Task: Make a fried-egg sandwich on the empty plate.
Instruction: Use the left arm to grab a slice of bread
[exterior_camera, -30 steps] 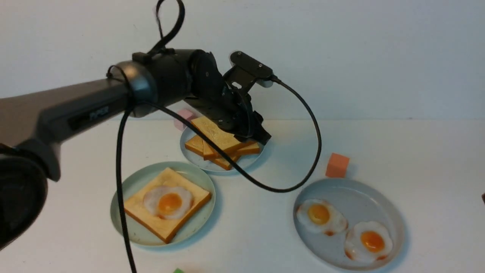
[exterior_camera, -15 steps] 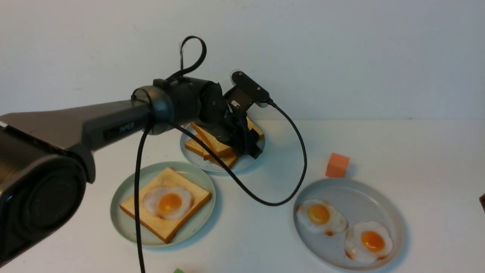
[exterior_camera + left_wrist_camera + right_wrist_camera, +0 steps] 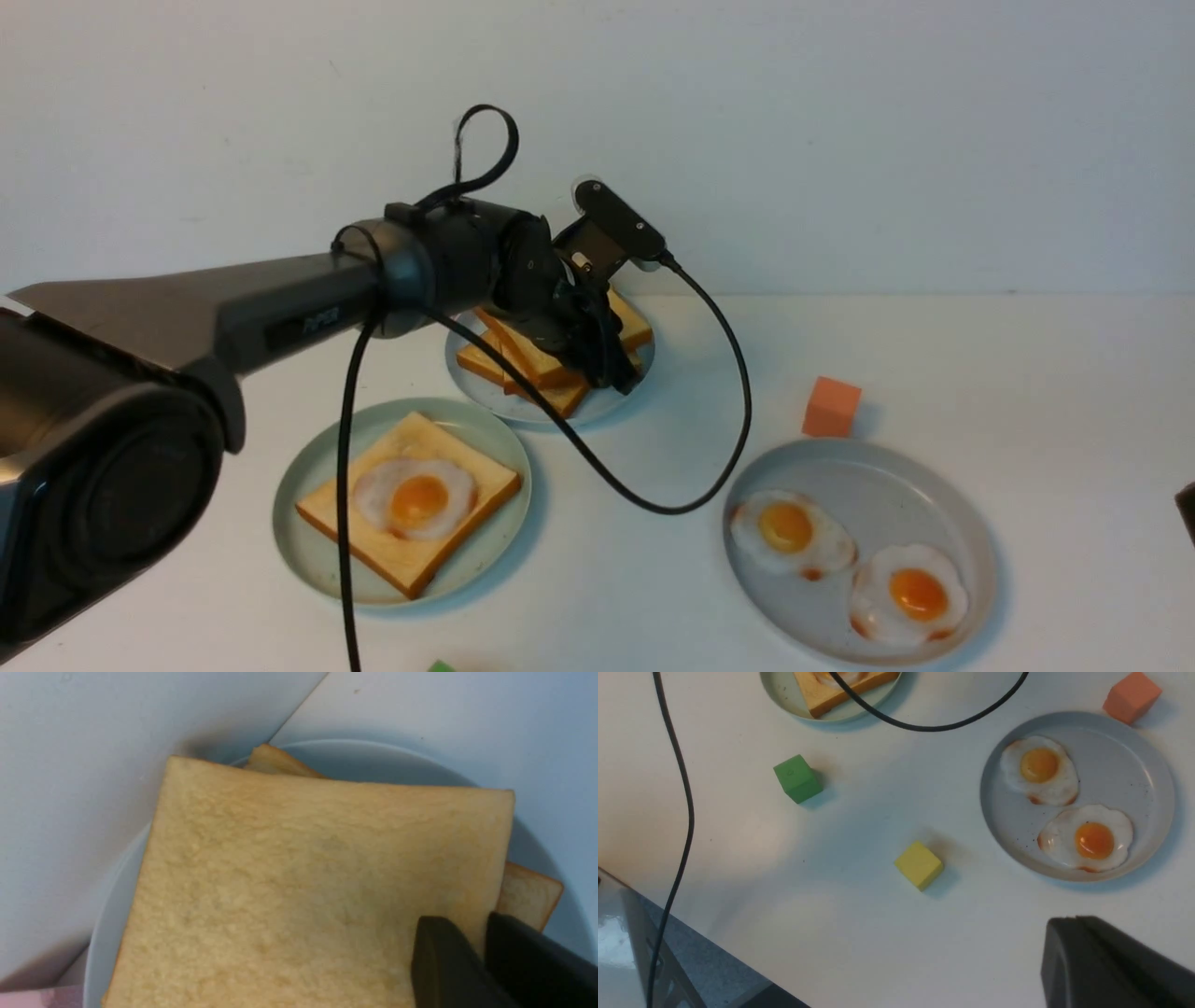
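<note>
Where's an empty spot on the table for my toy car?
The biggest bare patch lies between the green block, the yellow block and the egg plate. There's more room right of the orange block. It's crowded at the back, where the left gripper pinches the top toast on the small plate.

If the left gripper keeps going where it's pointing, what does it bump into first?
The left gripper is pinching the top toast slice; going on, it would likely press into the toast pile beneath.
</note>
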Controlling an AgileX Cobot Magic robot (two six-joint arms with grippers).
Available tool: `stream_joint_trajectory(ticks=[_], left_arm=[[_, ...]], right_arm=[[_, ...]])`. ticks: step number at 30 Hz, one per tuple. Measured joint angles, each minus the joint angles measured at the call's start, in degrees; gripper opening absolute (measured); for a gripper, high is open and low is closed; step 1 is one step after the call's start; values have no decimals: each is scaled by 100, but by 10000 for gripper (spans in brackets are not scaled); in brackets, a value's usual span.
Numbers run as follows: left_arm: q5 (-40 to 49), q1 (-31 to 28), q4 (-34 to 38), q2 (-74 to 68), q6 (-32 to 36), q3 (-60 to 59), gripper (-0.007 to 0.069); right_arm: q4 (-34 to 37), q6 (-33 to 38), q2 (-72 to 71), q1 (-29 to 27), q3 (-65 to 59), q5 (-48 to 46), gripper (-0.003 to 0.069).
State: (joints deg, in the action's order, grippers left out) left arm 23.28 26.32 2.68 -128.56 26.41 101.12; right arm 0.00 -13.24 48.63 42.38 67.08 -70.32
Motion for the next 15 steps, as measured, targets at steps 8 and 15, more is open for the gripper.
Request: stream_joint_trajectory(ticks=[8,15], left_arm=[[92,6,-97,62,0,106,-11],[167,6,-106,629,0,106,-11]], right_arm=[[69,0,0,0,0,0,32],[76,0,0,0,0,0,39]])
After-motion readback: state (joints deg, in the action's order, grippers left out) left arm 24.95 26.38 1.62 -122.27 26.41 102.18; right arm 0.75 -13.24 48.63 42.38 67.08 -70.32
